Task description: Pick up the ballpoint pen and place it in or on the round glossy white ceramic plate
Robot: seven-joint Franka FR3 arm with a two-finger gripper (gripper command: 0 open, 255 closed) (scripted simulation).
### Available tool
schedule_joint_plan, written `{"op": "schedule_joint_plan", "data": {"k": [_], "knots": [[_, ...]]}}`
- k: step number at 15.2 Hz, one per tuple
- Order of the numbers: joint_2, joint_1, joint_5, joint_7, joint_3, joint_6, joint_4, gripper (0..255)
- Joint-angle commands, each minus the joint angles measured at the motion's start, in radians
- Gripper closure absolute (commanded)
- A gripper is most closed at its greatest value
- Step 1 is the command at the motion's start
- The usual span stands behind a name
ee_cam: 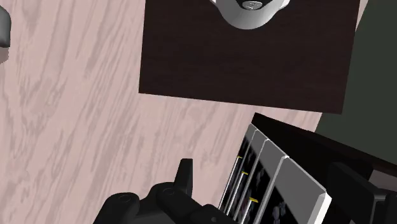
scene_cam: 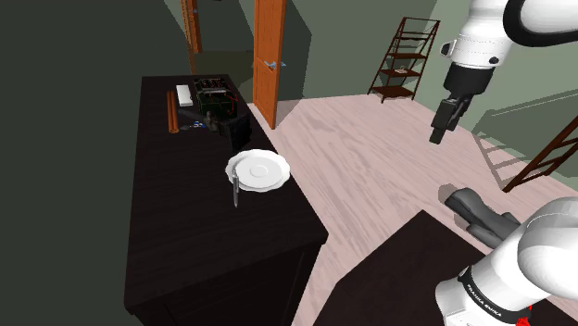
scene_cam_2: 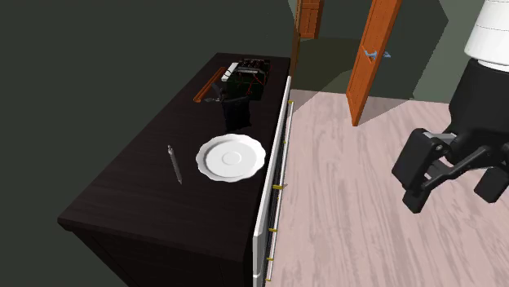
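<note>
Shoulder view: all-black two-finger gripper (scene_cam: 439, 131) hung high over pale plank floor (scene_cam: 370, 176), well apart from long dark-brown sideboard (scene_cam: 185, 231). Fingers stood apart, nothing between them. Slim grey ballpoint pen (scene_cam_2: 174, 164) lay flat on sideboard top, just beside round glossy white wavy-rimmed plate (scene_cam_2: 245, 167), small gap between. Reach not yet begun, I judged. Best way: descend over pen's middle, fingers straddling thin barrel, close low. Smooth round barrel might roll on slick top.

A pen (scene_cam: 235, 190) lies on the dark cabinet (scene_cam: 185, 231) just beside the white plate (scene_cam: 281, 169).
</note>
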Motion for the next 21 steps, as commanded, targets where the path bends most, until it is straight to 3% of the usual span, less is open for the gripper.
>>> {"op": "schedule_joint_plan", "data": {"k": [1,12,21], "knots": [[0.0,0.0,0.0,0.0,0.0,0.0,0.0,0],[0.185,0.043,0.185,0.355,0.233,0.147,0.062,0],[0.445,0.042,0.222,0.645,0.409,0.276,0.232,0]]}}
